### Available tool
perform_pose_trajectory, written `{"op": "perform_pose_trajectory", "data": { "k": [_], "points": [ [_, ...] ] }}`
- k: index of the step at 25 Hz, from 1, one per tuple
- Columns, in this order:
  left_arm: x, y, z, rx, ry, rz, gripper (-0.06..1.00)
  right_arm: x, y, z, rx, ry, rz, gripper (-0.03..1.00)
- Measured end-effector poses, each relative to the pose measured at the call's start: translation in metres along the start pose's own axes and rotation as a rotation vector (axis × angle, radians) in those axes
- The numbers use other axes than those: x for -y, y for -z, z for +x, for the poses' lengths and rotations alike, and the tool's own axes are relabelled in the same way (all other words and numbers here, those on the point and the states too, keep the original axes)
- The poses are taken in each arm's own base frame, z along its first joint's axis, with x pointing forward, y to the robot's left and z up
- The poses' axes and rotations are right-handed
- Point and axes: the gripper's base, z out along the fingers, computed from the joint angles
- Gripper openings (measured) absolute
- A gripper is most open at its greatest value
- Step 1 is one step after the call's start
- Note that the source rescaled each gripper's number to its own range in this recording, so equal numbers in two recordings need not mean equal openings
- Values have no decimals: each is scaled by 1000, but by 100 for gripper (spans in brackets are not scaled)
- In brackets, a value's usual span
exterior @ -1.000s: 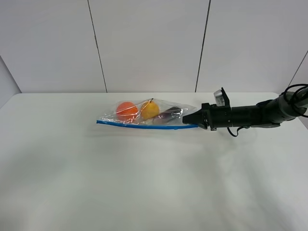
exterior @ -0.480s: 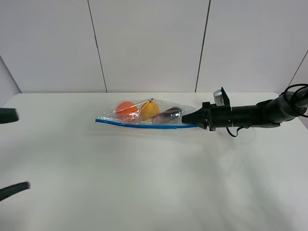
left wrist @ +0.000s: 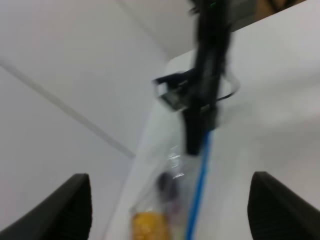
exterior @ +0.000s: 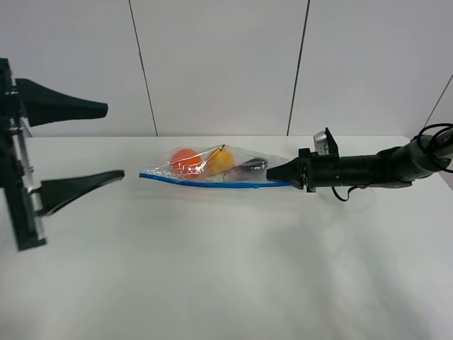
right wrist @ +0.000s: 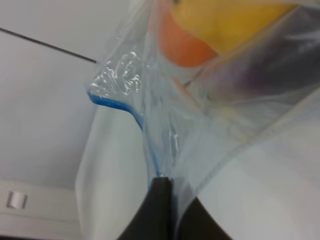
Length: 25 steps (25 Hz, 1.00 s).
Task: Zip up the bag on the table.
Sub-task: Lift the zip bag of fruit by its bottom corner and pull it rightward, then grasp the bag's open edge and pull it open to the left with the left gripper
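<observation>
The bag (exterior: pixel 212 168) lay toward the far middle of the table (exterior: pixel 226 283). Its long axis ran side to side in the high view, with the blue zipper strip (exterior: pixel 212 183) along the near edge.

The right tool (exterior: pixel 272 173) was clamped shut on the bag's right end, right at the strip, pinning that corner. Over on the other side, the left tool (exterior: pixel 113 142) hung with its jaws wide apart and nothing between them. It was well clear of the bag's left end, with the open mouth facing along the strip. So the left arm looked like the one to run the seal, and the bag lay straight ahead of it, lengthwise.

The high view gave that gap between tool and bag. The left wrist view, blurred, showed instead how the strip lined up, running away from between the two fingers toward the right arm. The right wrist view went in close, showing closed fingertips pinching clear plastic beside the blue edge, with orange fruit (exterior: pixel 185 160) and yellow fruit (exterior: pixel 220 161) pressed behind. Whether any of the strip was already sealed, no view settled.
</observation>
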Motion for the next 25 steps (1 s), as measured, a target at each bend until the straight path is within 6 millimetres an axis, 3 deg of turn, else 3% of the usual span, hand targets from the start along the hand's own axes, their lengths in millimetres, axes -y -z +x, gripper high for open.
{"op": "perform_pose_trajectory", "data": {
  "k": [5, 11, 15, 19, 25],
  "points": [
    [-10, -43, 21, 26, -75, 22, 100, -3, 0, -8, 37, 0, -17, 0],
    [6, -103, 8, 39, -141, 167, 100, -19, -15, -24, 30, 36, -47, 0],
    [21, -148, 1, -65, -198, 218, 100, -35, -35, -30, 0, 68, -80, 0],
    [39, -180, 20, -223, -224, 256, 100, -45, -45, -34, -12, 83, -98, 0],
    [58, -205, 54, -377, -221, 310, 99, -45, -44, -34, -41, 85, -84, 0]
  ]
}}
